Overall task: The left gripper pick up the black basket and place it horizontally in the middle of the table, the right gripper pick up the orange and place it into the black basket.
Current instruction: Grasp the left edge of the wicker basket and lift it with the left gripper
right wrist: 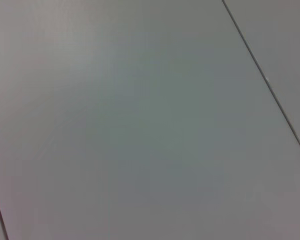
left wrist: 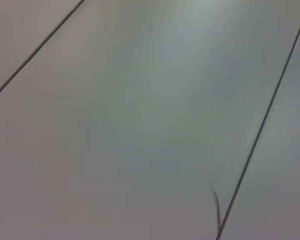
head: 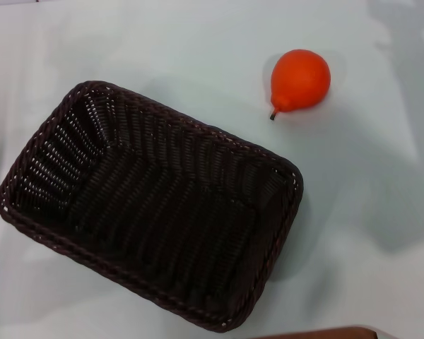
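Basket (head: 152, 212) lies on the table (head: 381, 282) at the left and centre of my head view, set askew: its long axis runs from far-left to near-right, so it is not yet horizontal. It is empty and open side up. Orange (head: 301, 79) rests on the table beyond the basket's far-right corner, near it but apart, with its stem pointing toward the basket. Neither of my claws shows in any view; both wrist cameras see only a plain pale surface crossed by thin dark lines, so I cannot tell whether either claw is wide or narrow, and I judge both arms parked away from the work. The step in hand, as I judge it, is the first one: my left claw takes the basket. To do it well, I should approach the braided rim on the left side, where my left arm reaches most directly, and bring one finger inside the wall and one outside. I should close on the rim at mid-length of a side, not at a rounded corner, since the wall slopes and wicker may flex or slip. I should lift only enough to clear the table, rotate until the long sides run across my view, and keep the swinging far corner clear of the orange.
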You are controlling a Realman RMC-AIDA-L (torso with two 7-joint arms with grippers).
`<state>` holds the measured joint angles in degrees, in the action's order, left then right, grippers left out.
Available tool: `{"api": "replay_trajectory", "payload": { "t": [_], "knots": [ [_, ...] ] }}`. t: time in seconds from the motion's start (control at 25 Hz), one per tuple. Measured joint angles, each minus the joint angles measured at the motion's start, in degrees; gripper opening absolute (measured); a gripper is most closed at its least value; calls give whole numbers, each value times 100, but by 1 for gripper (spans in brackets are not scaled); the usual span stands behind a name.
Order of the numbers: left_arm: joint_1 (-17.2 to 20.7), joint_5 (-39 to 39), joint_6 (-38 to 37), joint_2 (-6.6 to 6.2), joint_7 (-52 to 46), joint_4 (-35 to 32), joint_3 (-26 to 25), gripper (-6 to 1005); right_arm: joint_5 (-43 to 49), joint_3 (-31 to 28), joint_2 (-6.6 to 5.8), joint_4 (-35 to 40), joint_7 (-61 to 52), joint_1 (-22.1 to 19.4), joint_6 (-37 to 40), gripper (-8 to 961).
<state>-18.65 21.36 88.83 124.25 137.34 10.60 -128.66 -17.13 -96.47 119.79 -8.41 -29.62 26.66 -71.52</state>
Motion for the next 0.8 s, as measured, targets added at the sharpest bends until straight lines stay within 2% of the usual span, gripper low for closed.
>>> {"api": "replay_trajectory", "payload": {
  "t": [0.64, 0.8],
  "knots": [
    [81, -18, 190, -8, -35, 47, -1, 872, -2, 23, 15, 24, -290, -92, -329, 756],
    [109, -5, 213, -40, -119, 87, 192, 870, -1, 40, 10, 38, -290, -91, -327, 759]
  ]
}}
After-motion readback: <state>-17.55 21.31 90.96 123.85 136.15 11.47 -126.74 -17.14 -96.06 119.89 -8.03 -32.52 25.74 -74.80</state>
